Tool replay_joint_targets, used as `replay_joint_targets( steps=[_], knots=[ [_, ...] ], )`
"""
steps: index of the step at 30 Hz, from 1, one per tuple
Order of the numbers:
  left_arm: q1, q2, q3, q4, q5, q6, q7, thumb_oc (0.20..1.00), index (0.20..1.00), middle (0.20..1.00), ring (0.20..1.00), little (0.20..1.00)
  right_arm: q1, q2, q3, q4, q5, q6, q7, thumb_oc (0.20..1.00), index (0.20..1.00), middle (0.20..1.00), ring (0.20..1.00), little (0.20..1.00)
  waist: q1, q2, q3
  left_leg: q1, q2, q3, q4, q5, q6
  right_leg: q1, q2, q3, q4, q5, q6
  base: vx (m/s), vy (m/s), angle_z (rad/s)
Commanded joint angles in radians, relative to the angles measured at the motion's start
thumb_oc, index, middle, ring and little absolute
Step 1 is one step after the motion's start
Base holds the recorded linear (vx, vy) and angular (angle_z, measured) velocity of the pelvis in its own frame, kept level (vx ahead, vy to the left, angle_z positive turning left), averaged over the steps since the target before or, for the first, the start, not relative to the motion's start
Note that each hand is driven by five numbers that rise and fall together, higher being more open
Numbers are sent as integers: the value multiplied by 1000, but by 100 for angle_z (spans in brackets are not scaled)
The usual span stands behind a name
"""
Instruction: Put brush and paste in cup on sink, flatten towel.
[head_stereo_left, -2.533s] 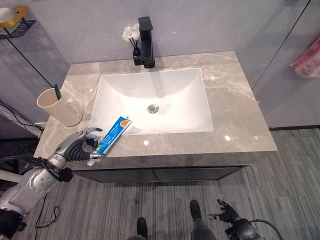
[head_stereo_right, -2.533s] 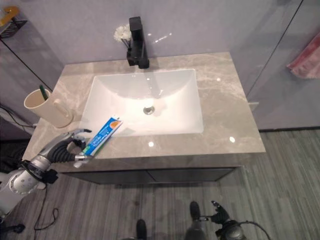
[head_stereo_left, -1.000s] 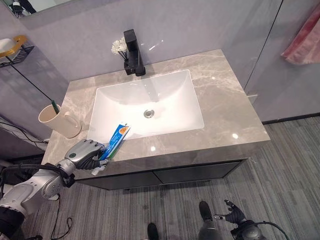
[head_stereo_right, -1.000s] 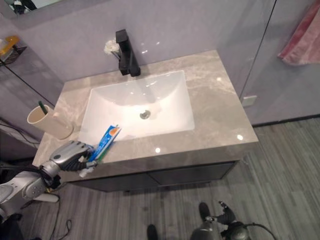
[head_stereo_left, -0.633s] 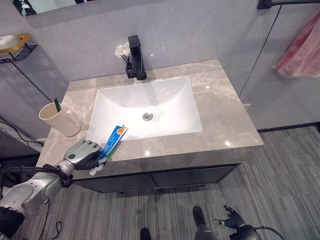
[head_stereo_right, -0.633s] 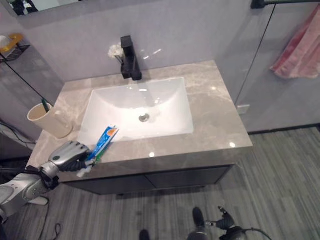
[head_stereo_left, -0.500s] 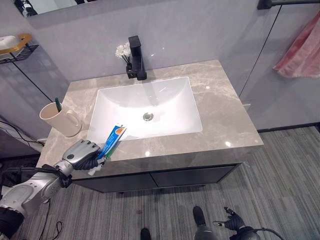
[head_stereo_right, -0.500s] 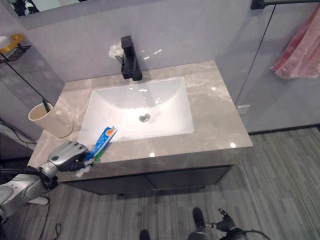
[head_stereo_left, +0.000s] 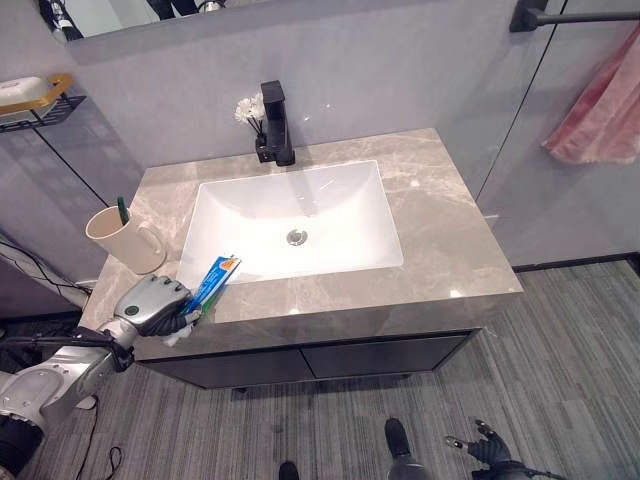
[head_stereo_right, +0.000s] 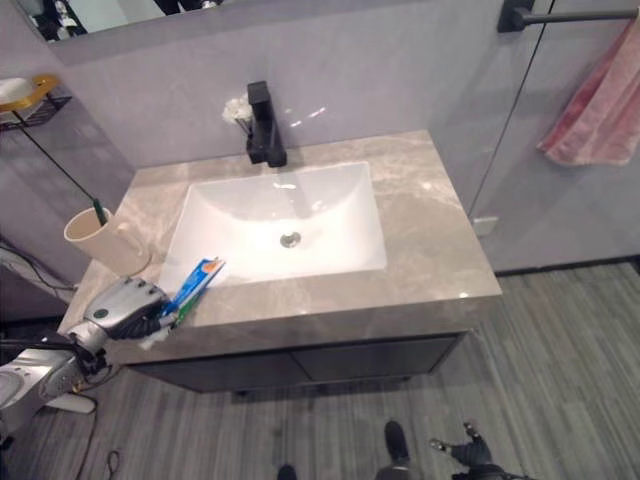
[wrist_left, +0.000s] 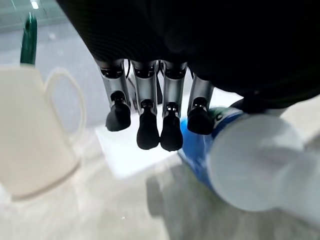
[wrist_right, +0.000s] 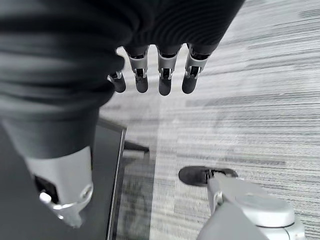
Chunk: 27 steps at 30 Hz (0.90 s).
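The left hand's fingers (wrist_left: 149, 125) are curling around the cap end of the toothpaste tube (head_stereo_left: 211, 283), gripping it at the counter's (head_stereo_left: 440, 230) front left edge. The left hand (head_stereo_left: 152, 305) is reaching in from the lower left. The tube is lying with its long axis diagonal, its flat tail pointing toward the basin (head_stereo_left: 330, 205). The cup (head_stereo_left: 125, 238) is standing behind the hand. The right hand (wrist_right: 150, 75) is hanging over the floor, fingers relaxed.
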Motion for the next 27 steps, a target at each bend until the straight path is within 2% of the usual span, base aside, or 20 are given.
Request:
replay_joint_targets(
  steps=[1, 7, 10, 13, 14, 15, 16, 17, 19, 21, 22, 27],
  knots=[
    [-132, 124, 83, -7, 7, 34, 87, 200, 200, 200, 200, 200, -2, -13, -70, 13, 130, -20, -25, 1000, 1000, 1000, 1000, 1000, -24, -22, -8, 34, 44, -20, 11, 4, -43, 20, -82, -5, 8, 2, 91, 0, 0, 0],
    [-198, 218, 107, -43, 28, 32, 117, 200, 200, 200, 200, 200, 22, -78, -232, 5, 283, -37, -48, 1000, 1000, 1000, 1000, 1000, -35, -29, -23, 43, 48, -24, 11, 0, -47, 33, -78, -8, 8, -2, 92, 11, -6, 4],
    [-254, 290, 124, -90, 31, 30, 133, 200, 200, 200, 200, 200, 35, -160, -378, -28, 424, -60, -70, 1000, 1000, 1000, 1000, 1000, -46, -31, -32, 46, 50, -29, 11, -2, -48, 43, -80, -16, 8, -3, 94, 1, -1, 3],
    [-205, 246, 168, -118, -37, 13, 92, 200, 200, 200, 200, 200, 50, -171, -417, -100, 422, -73, -86, 1000, 1000, 1000, 1000, 1000, -41, -35, -39, 48, 50, -26, 11, -4, -48, 43, -80, -14, 8, -4, 94, 1, 11, 3],
    [-173, 207, 193, -118, -81, 17, 66, 448, 448, 448, 448, 448, 51, -166, -417, -106, 412, -72, -89, 1000, 1000, 1000, 1000, 1000, -38, -36, -40, 49, 50, -25, 11, -4, -47, 43, -80, -14, 8, -4, 94, -15, -6, -4],
    [-80, 42, 258, -122, -234, 45, -20, 1000, 1000, 1000, 1000, 1000, 51, -139, -407, -120, 386, -61, -89, 1000, 1000, 1000, 1000, 1000, -29, -45, -37, 50, 51, -28, 11, -2, -45, 43, -79, -13, 8, -5, 89, -16, -8, -4],
    [-14, -66, 320, -151, -335, 72, -70, 1000, 1000, 1000, 1000, 1000, 52, -116, -402, -108, 375, -42, -87, 1000, 1000, 1000, 1000, 1000, -29, -43, -35, 50, 53, -27, 11, -2, -42, 44, -78, -12, 8, -7, 88, -12, -18, -6],
    [66, -99, 381, -240, -387, 104, -158, 1000, 1000, 1000, 1000, 1000, 36, -100, -385, -89, 365, -18, -75, 1000, 1000, 1000, 1000, 1000, -30, -36, -33, 53, 55, -27, 11, -5, -40, 47, -76, -12, 8, -9, 85, -4, -19, -9],
    [148, -152, 419, -313, -496, 122, -246, 1000, 1000, 1000, 1000, 1000, 12, -57, -316, -33, 317, 34, -22, 1000, 1000, 1000, 1000, 1000, -19, -31, -27, 53, 56, -27, 11, -3, -39, 47, -72, -11, 8, -9, 81, -14, -8, 3],
    [172, -172, 425, -329, -535, 129, -267, 1000, 1000, 1000, 1000, 1000, 2, -44, -273, -10, 272, 53, 2, 1000, 1000, 1000, 1000, 1000, -15, -29, -23, 52, 57, -27, 11, 0, -39, 46, -71, -10, 8, -9, 78, -25, -8, 7],
    [208, -202, 431, -344, -570, 135, -295, 1000, 1000, 1000, 1000, 1000, -16, -34, -214, 14, 205, 79, 31, 1000, 1000, 1000, 1000, 1000, -5, -24, -15, 48, 57, -27, 11, 3, -39, 43, -70, -10, 8, -10, 75, 0, 0, 0],
    [281, -266, 466, -369, -576, 150, -317, 1000, 1000, 1000, 1000, 1000, -30, -18, -123, 29, 87, 103, 62, 1000, 1000, 1000, 1000, 1000, 5, -10, 3, 32, 58, -32, 11, 13, -38, 33, -67, -11, 8, -10, 69, -25, -6, -3]
  ],
)
